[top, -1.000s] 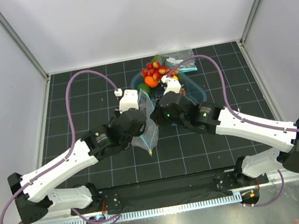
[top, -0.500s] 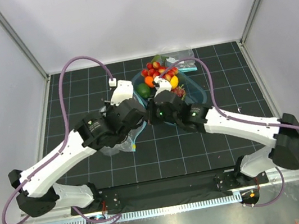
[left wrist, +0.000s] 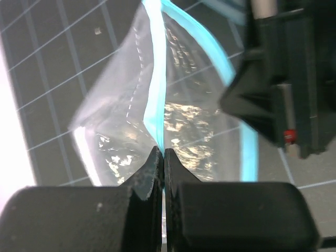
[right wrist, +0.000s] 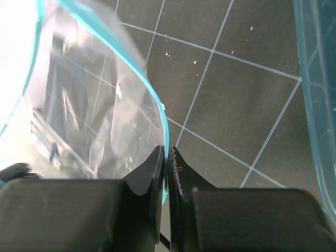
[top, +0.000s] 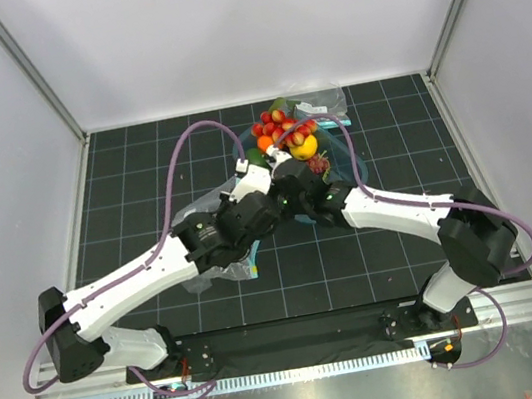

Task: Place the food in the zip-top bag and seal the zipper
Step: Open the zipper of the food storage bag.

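Though limp, clear zip-top bag (left wrist: 116, 107) (teal zipper (left wrist: 156, 84))

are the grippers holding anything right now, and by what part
Both hold the zip-top bag by its teal zipper: the left gripper pinches one lip of the mouth, the right gripper the other.

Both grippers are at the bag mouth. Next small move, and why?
Probably ease the two grippers apart to widen the mouth. The left gripper is shut on one lip of the zipper, the right gripper seems to pinch the other lip, and the bag gapes only partly. The fruit is piled at the tub, none in the bag.
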Available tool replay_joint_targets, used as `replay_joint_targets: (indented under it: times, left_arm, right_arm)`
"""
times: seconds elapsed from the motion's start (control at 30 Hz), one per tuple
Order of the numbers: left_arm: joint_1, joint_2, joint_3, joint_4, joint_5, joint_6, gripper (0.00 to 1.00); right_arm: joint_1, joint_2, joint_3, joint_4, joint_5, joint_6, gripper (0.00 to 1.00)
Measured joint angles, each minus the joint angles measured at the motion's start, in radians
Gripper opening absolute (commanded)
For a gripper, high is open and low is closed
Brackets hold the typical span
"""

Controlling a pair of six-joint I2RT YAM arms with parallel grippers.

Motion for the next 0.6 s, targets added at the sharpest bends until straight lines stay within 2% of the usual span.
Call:
replay_joint_targets:
  times: [0.17,0.3,0.33,0.43,0.47,0.6]
  left_arm:
    - [0.021,0.032,-0.009,0.081,0.091,0.048,0.0]
    - [0.041,0.11,0.042,0.074,0.09,0.045,0.0]
    - [0.043,0.127,0.058,0.073,0.087,0.044,0.0]
    - [0.044,0.164,0.097,0.073,0.08,0.048,0.0]
    - [0.044,0.168,0.102,0.075,0.081,0.052,0.0]
    - [0.048,0.168,0.104,0.084,0.091,0.082,0.0]
  right_arm:
    - [-0.014,0.007,0.0,0.003,-0.026,-0.063,0.29]
    - [-0.037,0.009,-0.007,-0.013,-0.03,-0.11,0.29]
    - [-0.047,0.008,-0.011,-0.014,-0.03,-0.12,0.28]
    - [-0.074,0.008,-0.013,-0.024,-0.034,-0.143,0.15]
    - [-0.082,0.009,-0.013,-0.024,-0.038,-0.15,0.06]
    - [-0.1,0.014,-0.013,-0.018,-0.055,-0.162,0.01]
